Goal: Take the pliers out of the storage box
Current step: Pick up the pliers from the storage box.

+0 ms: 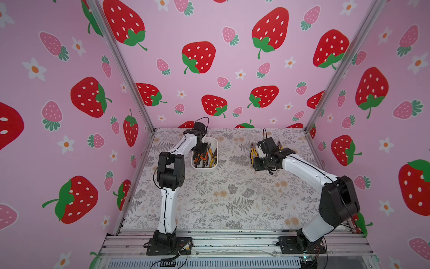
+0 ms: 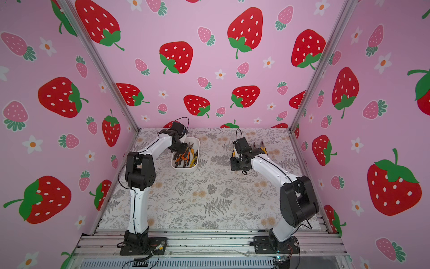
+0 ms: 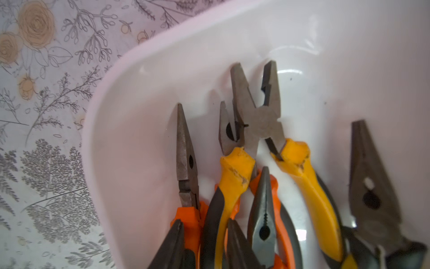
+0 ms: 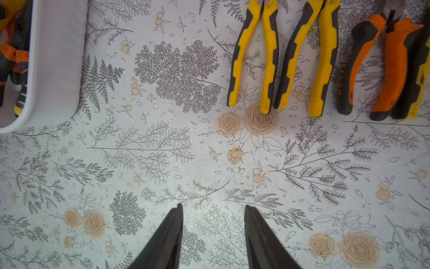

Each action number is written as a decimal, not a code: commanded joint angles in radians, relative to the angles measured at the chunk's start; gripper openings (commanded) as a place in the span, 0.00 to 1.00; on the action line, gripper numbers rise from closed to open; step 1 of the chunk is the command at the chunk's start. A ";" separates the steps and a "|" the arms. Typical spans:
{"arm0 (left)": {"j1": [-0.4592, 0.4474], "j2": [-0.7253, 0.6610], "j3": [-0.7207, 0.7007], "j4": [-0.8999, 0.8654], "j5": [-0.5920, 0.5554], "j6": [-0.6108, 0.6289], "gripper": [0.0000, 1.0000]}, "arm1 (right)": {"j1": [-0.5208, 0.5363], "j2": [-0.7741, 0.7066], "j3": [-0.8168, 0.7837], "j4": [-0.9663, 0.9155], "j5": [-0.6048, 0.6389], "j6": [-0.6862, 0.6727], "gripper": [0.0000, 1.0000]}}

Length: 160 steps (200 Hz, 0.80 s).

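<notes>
The white storage box [image 1: 204, 169] [image 2: 185, 170] stands at the back left of the table, and several pliers [image 1: 207, 157] [image 3: 258, 121] lie in it side by side. My left gripper [image 3: 206, 233] [image 1: 200, 152] reaches down into the box. Its fingers [image 3: 174, 240] are still apart, closing over an orange handle and a yellow-and-black handle of the pliers. My right gripper [image 4: 213, 206] hangs open over bare table with nothing between its fingertips. Beyond it several more pliers [image 4: 253, 58] [image 1: 252, 152] lie in a row on the table, handles toward the gripper.
The flowered table cover [image 1: 232, 198] runs to the pink strawberry walls [image 1: 209, 58] at the back and sides. The metal rail [image 1: 232, 242] with both arm bases lies along the front. In the right wrist view the box's corner [image 4: 58, 69] shows at the edge.
</notes>
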<state>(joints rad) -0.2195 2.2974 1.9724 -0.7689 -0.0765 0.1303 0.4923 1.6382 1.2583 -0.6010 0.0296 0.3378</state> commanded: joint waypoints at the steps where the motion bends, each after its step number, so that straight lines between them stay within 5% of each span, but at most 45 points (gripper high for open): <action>1: -0.012 0.043 0.014 -0.048 0.034 -0.002 0.28 | -0.003 -0.006 -0.008 0.001 -0.006 0.010 0.48; 25: -0.030 0.043 0.007 -0.053 0.030 0.002 0.21 | -0.003 -0.006 -0.009 0.002 -0.008 0.012 0.48; 81: -0.040 0.053 0.001 -0.092 -0.004 -0.010 0.25 | -0.003 -0.026 -0.026 0.002 -0.004 0.013 0.48; 137: -0.040 0.038 -0.027 -0.134 -0.043 -0.036 0.41 | -0.003 -0.035 -0.041 0.012 -0.012 0.023 0.48; 160: -0.038 0.043 -0.024 -0.145 -0.021 -0.044 0.28 | -0.003 -0.040 -0.046 0.011 -0.010 0.023 0.48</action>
<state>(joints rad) -0.2554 2.3196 1.9606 -0.8200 -0.1162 0.1017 0.4923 1.6333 1.2270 -0.5907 0.0261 0.3515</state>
